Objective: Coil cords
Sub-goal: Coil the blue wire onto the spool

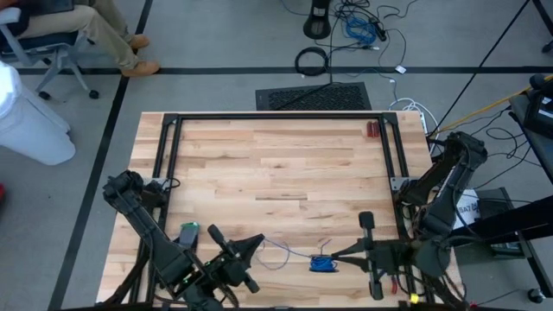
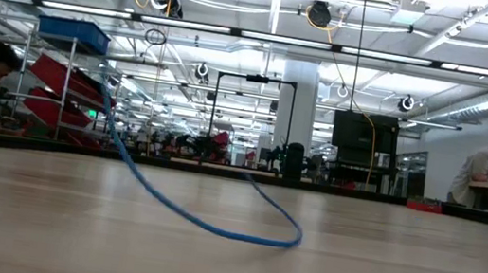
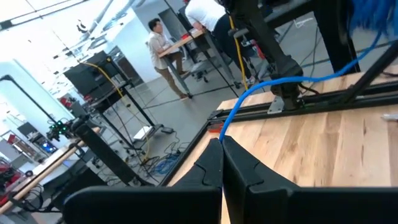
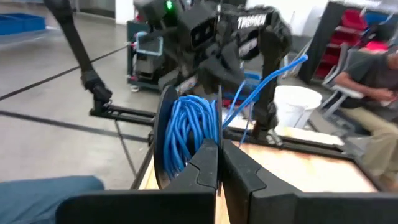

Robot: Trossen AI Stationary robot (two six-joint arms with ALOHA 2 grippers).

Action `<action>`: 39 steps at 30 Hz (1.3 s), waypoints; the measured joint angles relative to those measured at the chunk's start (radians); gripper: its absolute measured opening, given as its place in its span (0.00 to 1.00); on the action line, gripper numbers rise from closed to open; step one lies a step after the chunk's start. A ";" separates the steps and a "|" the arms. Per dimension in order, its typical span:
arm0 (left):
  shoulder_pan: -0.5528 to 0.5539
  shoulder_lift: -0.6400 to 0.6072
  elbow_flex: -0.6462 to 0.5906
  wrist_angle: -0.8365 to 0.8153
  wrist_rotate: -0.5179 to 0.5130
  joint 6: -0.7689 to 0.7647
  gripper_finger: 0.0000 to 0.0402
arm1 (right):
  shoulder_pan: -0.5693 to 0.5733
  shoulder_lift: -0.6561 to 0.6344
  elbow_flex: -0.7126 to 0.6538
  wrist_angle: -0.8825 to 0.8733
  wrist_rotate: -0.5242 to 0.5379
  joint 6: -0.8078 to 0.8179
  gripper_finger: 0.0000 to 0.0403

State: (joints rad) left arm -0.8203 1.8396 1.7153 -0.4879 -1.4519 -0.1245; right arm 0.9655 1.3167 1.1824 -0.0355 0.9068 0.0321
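Observation:
The cord is one thin blue wire. Part of it is wound into a small bundle (image 4: 186, 130) on a spool, which shows near the table's front edge (image 1: 323, 263) in the high view. My right gripper (image 4: 219, 148) is shut on the rim of this spool. My left gripper (image 3: 222, 146) is shut on the free tail (image 1: 276, 250), a little to the bundle's left. Between the two grippers the wire runs above the table, and its loose end hangs in a loop from my left gripper. Neither gripper shows in the low view. My left gripper pinches the wire's tail (image 3: 222, 132) between its two fingertips. The fingers lie level and point toward the table's right. From them the wire rises, then bends away toward the bundle, slack. My right gripper pinches the black rim of the bundle's spool between its two fingers. The fingers lie level and come from the table's right. The bundle stands on edge at the fingertips, above the table, and its tail (image 4: 267, 74) runs off toward the left arm.
A black frame rail (image 1: 276, 117) runs round the wooden tabletop (image 1: 276, 164). Red-handled pliers (image 1: 373, 130) lie at the far right. Loose cables (image 1: 359, 30) lie on the floor beyond the table. People sit at desks in the room behind.

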 joint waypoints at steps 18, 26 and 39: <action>-0.029 -0.026 0.000 0.078 -0.119 0.054 0.00 | -0.078 0.002 0.000 -0.066 -0.123 0.061 0.00; 0.062 -0.033 0.000 0.188 0.114 0.053 0.00 | -0.133 0.037 0.000 -0.056 -0.064 0.063 0.00; 0.124 -0.042 0.049 0.192 0.207 0.069 0.00 | -0.149 0.043 0.000 -0.066 -0.009 0.055 0.00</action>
State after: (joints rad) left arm -0.6962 1.7977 1.7641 -0.2958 -1.2449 -0.0551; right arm 0.8162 1.3602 1.1824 -0.1013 0.8978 0.0872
